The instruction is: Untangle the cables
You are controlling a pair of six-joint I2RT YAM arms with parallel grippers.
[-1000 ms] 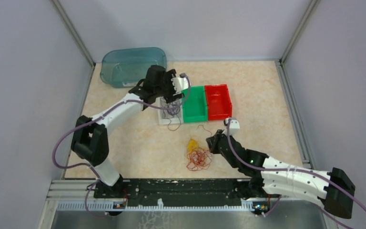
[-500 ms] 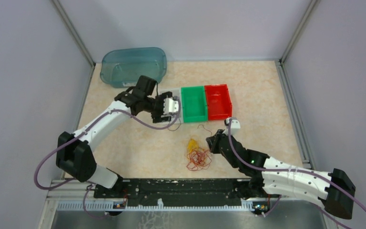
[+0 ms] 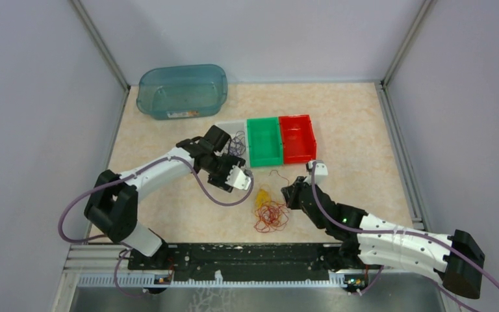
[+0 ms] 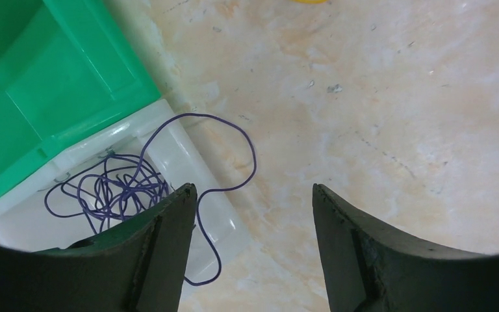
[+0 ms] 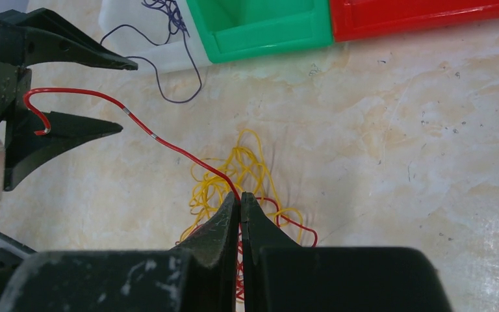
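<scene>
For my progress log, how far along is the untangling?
Done: the purple cable lies in the white bin, one loop over its edge. In hand: the right end effector is shut on the red cable, whose free end is by the open left end effector. Left: the yellow cable lies tangled with it; the green bin and red bin look empty.

Lighting: bright, even, diffuse, from overhead. Shadows: soft, short, on the tabletop (image 3: 357,123). Top view: clear; thin cables (image 3: 270,214) faint. Wrist views: surface sharp; left pincer (image 4: 253,195) dark, underlit, slightly soft at frame bottom.
</scene>
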